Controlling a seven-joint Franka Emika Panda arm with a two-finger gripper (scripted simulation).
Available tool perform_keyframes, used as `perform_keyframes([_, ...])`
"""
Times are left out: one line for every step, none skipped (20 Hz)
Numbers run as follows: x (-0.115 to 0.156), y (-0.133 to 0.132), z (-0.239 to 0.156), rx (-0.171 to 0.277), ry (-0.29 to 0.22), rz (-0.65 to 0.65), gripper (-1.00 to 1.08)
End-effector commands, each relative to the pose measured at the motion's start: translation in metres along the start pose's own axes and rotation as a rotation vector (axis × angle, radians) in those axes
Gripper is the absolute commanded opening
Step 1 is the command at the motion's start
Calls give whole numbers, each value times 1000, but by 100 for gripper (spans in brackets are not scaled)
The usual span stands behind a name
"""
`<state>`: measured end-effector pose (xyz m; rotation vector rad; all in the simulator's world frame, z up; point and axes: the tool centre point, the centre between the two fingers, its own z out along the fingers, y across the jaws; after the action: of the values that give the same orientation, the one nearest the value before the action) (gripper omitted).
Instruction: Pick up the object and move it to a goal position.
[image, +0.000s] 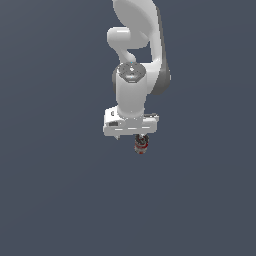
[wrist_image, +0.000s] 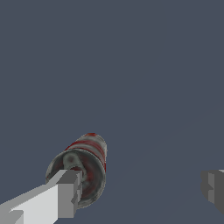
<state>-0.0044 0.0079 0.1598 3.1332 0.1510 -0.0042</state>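
The object (image: 141, 145) is a tiny roundish item, mottled dark grey, red and whitish, just under the white gripper block in the exterior view. In the wrist view it (wrist_image: 85, 164) looks like a short can standing upright, seen from above, right behind one fingertip (wrist_image: 65, 194). My gripper (image: 129, 138) points straight down over the floor. Its jaws stand wide apart, with the other fingertip (wrist_image: 213, 192) far from the object. The object lies at one side of the gap (wrist_image: 140, 192), against one finger, not clamped.
A plain dark grey-blue floor (image: 50, 200) fills both views. The white arm (image: 135, 45) rises behind the gripper. No goal marker shows.
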Motion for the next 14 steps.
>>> perform_keyframes([-4, -11, 6, 1, 0, -50, 100])
perform_keyframes([-7, -17, 9, 1, 0, -75, 100])
perform_keyframes([-9, -23, 12, 1, 1, -103, 100])
perform_keyframes([-12, -29, 16, 1, 1, -131, 100])
perform_keyframes([-15, -34, 19, 2, 1, -158, 100])
perform_keyframes([-17, -39, 21, 2, 2, -182, 100])
perform_keyframes([-20, -44, 24, 3, 2, -203, 100])
perform_keyframes([-22, -48, 26, 3, 2, -222, 100])
perform_keyframes([-23, -51, 27, 3, 3, -239, 100])
perform_keyframes([-25, -54, 29, 4, 3, -253, 100])
perform_keyframes([-26, -57, 30, 4, 3, -264, 100])
perform_keyframes([-27, -59, 31, 4, 3, -273, 100])
perform_keyframes([-28, -60, 32, 4, 3, -279, 100])
perform_keyframes([-28, -61, 32, 4, 4, -283, 100])
